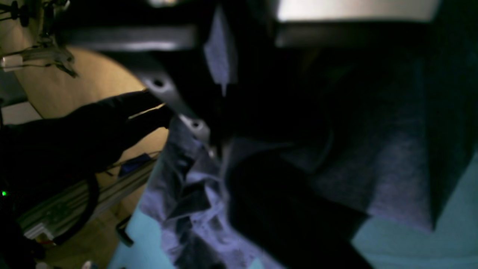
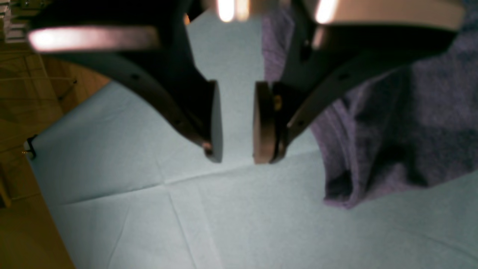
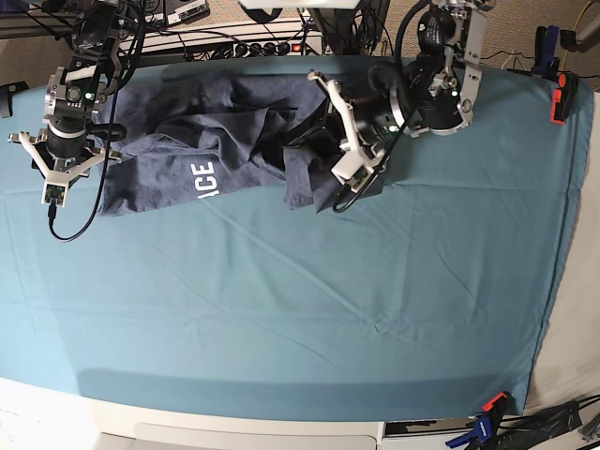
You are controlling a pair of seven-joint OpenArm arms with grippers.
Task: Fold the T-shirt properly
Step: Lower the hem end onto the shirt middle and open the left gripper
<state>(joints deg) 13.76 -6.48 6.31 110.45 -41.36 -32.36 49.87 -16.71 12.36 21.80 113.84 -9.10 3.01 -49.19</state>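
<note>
The dark blue-grey T-shirt lies crumpled across the back left of the teal table cloth, white lettering facing up. My left gripper is at the shirt's right end, shut on a raised fold of it. In the left wrist view the fingertips meet on the T-shirt, which hangs in creases below them. My right gripper hovers at the shirt's left edge. Its pads stand apart over bare cloth with nothing between them, and the T-shirt lies just to its right.
Cables and a power strip run along the back edge. Clamps grip the cloth at the right edge and the front right corner. The table's edge is close on the right gripper's left, with wooden floor beyond.
</note>
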